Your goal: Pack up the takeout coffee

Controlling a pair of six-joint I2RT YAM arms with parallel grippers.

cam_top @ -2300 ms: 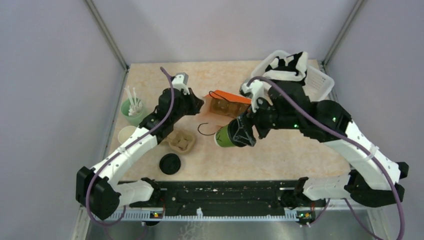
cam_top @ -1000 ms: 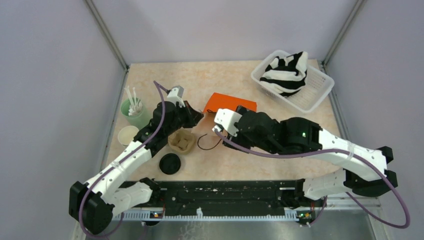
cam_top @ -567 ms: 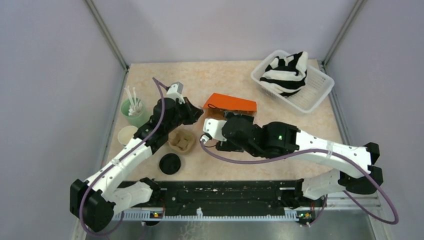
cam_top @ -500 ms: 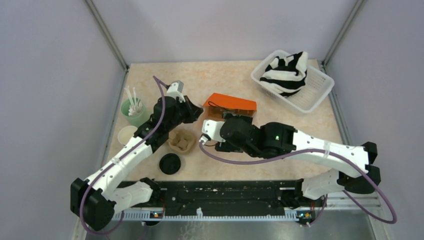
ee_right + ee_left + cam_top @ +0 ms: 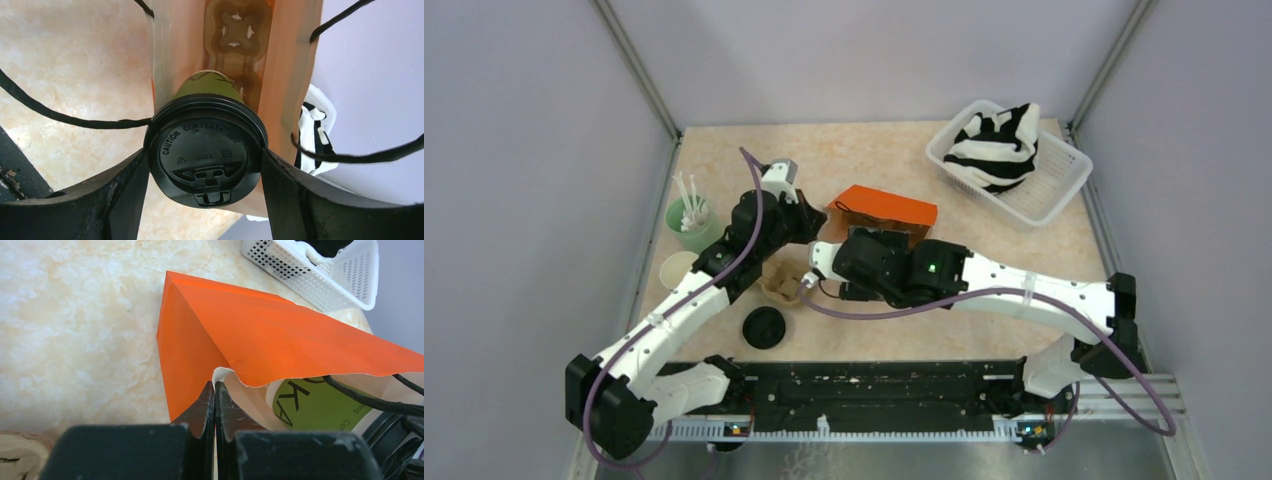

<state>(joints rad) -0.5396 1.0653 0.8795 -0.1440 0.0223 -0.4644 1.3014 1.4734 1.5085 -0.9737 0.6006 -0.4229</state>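
The coffee cup [image 5: 202, 145], green with a black lid, is clamped between the two fingers of the right claw [image 5: 206, 165]. The cup is held base first in the mouth of the orange paper bag [image 5: 886, 208], with the lid turned toward the wrist camera. In the left wrist view, the green side of the cup [image 5: 320, 402] is seen below the upper edge of the bag [image 5: 280, 340]. A brown cardboard cup carrier [image 5: 235, 35] is seen deeper inside the bag, beyond the cup's base. The bag's black cord handles [image 5: 65, 117] are draped on either side of the claw.

The left claw [image 5: 215, 400] is clenched on the bag's upper edge at the left of the mouth, with its fingers pressed together on the paper.

The bag is located near the middle of the desk [image 5: 864, 150]. A second cardboard carrier [image 5: 780, 280] lies just left of the right wrist. A loose black lid [image 5: 764, 327] lies nearer. A green cup of white sticks [image 5: 686, 222] and a cream-lined cup [image 5: 676, 270] stand at the left edge. A white basket [image 5: 1064, 175] holding a black-and-white cloth [image 5: 999, 150] is placed at the far right corner.
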